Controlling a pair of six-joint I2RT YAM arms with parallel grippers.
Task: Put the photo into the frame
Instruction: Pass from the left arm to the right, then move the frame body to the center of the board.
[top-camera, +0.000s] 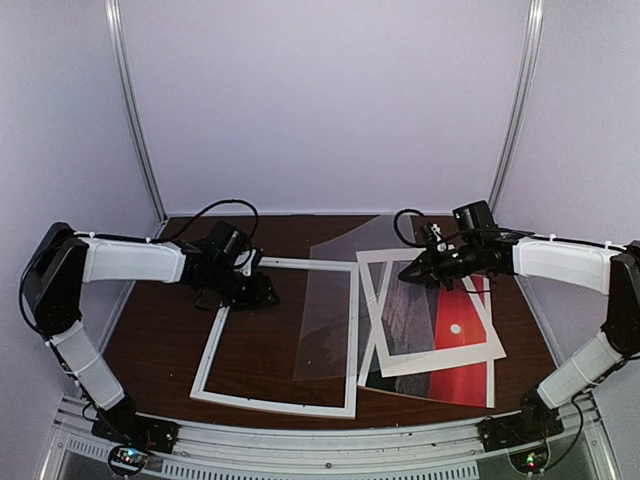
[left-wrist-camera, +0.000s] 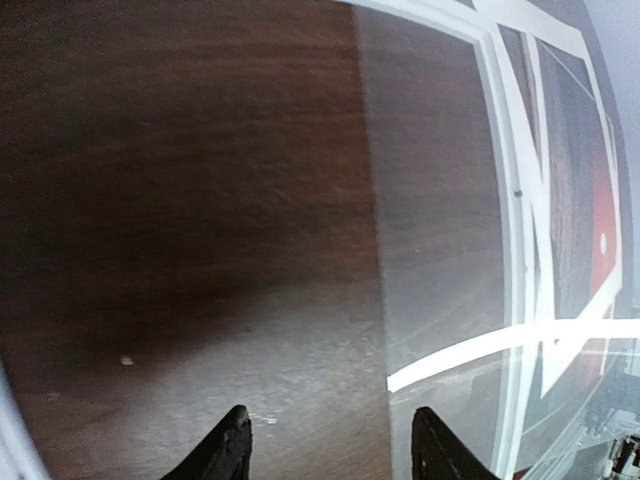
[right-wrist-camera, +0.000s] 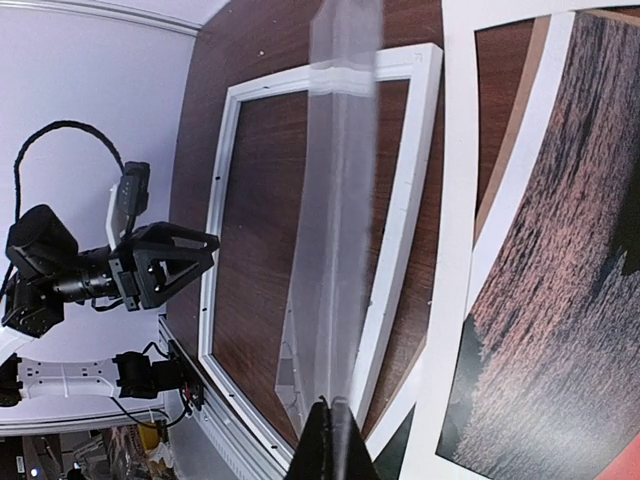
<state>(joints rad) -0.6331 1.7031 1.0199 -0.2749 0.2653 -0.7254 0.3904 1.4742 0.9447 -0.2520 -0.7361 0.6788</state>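
Note:
The white frame (top-camera: 280, 404) lies flat on the dark wooden table, left of centre. The photo (top-camera: 462, 378), red sky with a small white sun, lies at the right, mostly under a white mat (top-camera: 450, 357). My right gripper (top-camera: 408, 272) is shut on the edge of a clear sheet (top-camera: 325, 320), which slants over the frame's right rail; the shut fingertips (right-wrist-camera: 333, 425) pinch the clear sheet (right-wrist-camera: 340, 200) in the right wrist view. My left gripper (top-camera: 266, 293) hovers open at the frame's far left corner. Between its fingers (left-wrist-camera: 235, 445) is only bare wood, beside the sheet's edge.
The mat (right-wrist-camera: 455, 250) lies just beside the frame's right rail (right-wrist-camera: 400, 240), and the photo (right-wrist-camera: 560, 300) shows through its window. The left gripper (right-wrist-camera: 165, 265) shows beyond the frame. Light walls and metal posts enclose the table; a metal rail (top-camera: 330, 450) runs along the near edge.

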